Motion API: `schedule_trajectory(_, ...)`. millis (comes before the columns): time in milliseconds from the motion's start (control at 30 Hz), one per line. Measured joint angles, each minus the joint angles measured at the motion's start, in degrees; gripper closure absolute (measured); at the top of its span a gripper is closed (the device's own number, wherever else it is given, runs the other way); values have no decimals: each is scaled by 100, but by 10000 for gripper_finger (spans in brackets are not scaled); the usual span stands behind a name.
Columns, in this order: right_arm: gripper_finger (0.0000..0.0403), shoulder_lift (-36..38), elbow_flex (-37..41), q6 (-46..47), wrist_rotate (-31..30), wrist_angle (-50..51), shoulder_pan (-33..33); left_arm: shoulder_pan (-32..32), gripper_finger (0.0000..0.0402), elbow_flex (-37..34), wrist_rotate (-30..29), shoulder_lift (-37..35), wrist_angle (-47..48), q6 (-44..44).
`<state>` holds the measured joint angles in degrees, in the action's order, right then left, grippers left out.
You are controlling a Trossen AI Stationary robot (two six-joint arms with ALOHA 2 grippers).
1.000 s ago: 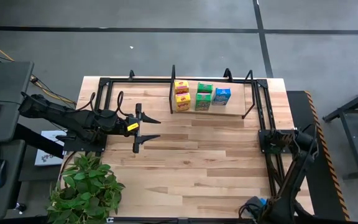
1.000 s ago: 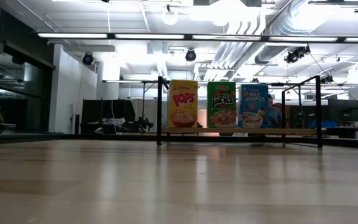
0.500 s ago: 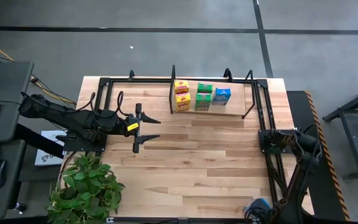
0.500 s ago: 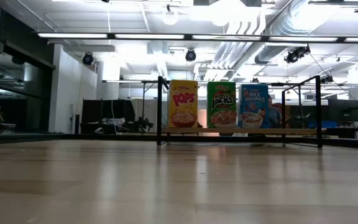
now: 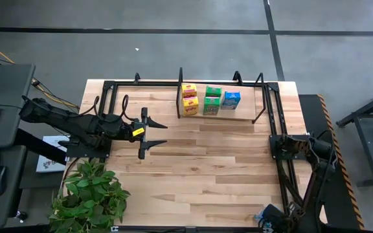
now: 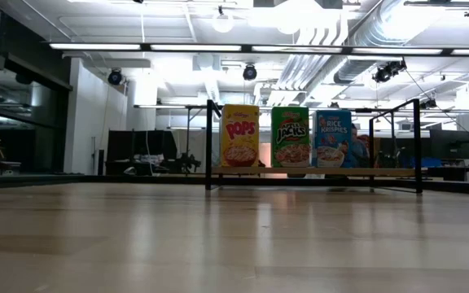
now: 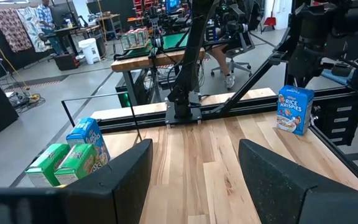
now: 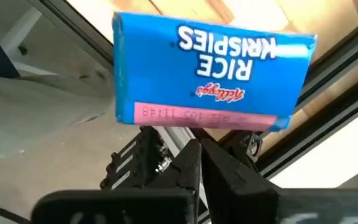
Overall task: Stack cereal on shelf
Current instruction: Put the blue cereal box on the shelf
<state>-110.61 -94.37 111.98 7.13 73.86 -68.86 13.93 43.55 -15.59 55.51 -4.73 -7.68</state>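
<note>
Two dark fingers [image 8: 188, 167] of the right gripper [image 8: 199, 146] had snapped together over the last second, where a moment earlier they stood wide. They met tip to tip, with the blue Rice Krispies box [image 8: 210, 78] lying just beyond the tips and nothing visibly clamped between them. Whether they pinched a thin edge of the carton could not be told. That reads as a grasp attempt that probably missed, so this box likely needed another try. Further out from those jaws, across the table [image 5: 206, 168], the shelf [image 5: 241, 114] already carried the yellow Corn Pops boxes [image 5: 189, 99], the green Apple Jacks boxes [image 5: 212, 100] and one blue box [image 5: 231, 99], leaving only the second blue box to place. Well away on the far side, the left gripper [image 5: 154, 133] hung unchanged above the table beside the shelf, its jaws apart and empty.
</note>
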Motion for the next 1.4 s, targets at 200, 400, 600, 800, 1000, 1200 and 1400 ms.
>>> schedule_trajectory(200,402,1,231,-18,-7,-152,11,-1,172,0,0,-1,-1,0)
schedule_trajectory(400,402,0,619,-155,5,-682,6,-2,172,2,0,-1,0,-2)
schedule_trajectory(600,403,-4,799,-129,-127,-736,-58,-2,172,0,-2,-2,-6,0)
schedule_trajectory(800,403,-7,1030,-131,-159,-894,-68,-1,172,2,-1,-1,-9,0)
schedule_trajectory(1000,403,-5,1095,-138,-274,-936,-68,0,172,2,0,0,-15,0)
schedule_trajectory(1200,403,-4,1095,-142,-270,-933,-74,-2,172,2,0,0,-15,0)
schedule_trajectory(1400,403,-4,1093,-101,-220,-950,-176,-1,172,2,0,-1,-13,0)
